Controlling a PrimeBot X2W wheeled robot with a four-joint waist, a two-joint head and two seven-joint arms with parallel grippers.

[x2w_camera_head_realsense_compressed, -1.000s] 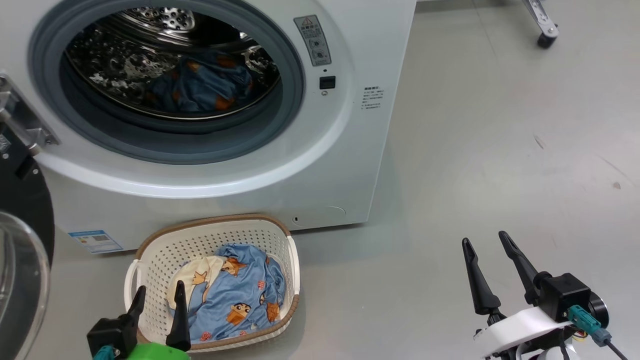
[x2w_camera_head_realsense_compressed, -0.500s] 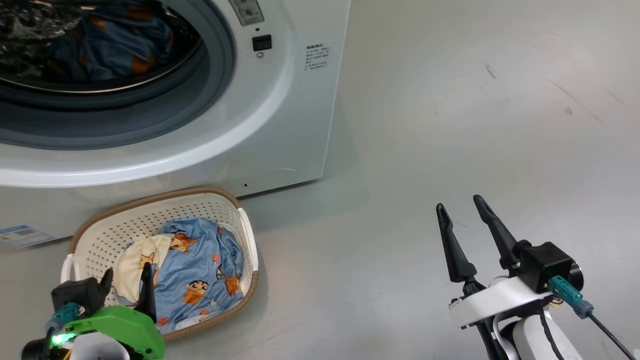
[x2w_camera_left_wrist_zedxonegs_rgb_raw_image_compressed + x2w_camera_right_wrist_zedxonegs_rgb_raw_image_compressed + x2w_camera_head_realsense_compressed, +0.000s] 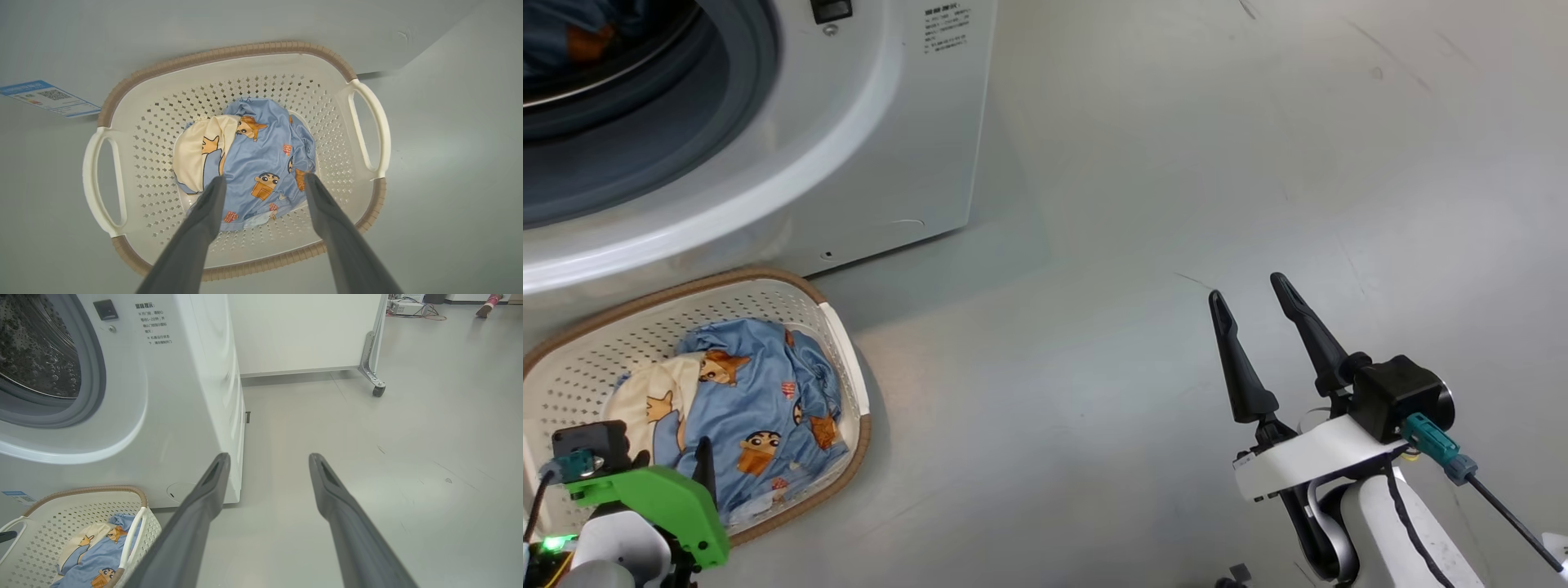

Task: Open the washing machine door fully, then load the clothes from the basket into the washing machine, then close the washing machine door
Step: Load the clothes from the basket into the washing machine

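Straight ahead of the left gripper (image 3: 264,178), along the line its fingers point, the clothes (image 3: 261,155) lie in a crumpled heap on the bottom of the basket (image 3: 229,55), which sits on the floor (image 3: 1176,163) just in front of the washing machine (image 3: 890,147). The left fingers stand wide apart and hold nothing. In the left wrist view their tips frame the near part of the heap, one over the blue cloth below the cream-white piece and the other by the orange print at the opposite side. Whether they touch the fabric cannot be told. The heap has no clear long axis. It is a rounded bundle, a little broader across the gap between the fingers than along them, so a closing pinch would likely gather a fold from its middle. The right gripper (image 3: 1248,287) is also spread open and empty. It hangs over bare floor well apart from the basket, on the far side from it, so the left arm is plainly the nearer one. My judgement is that the coming move is a short push of the left fingers down into the cloth.
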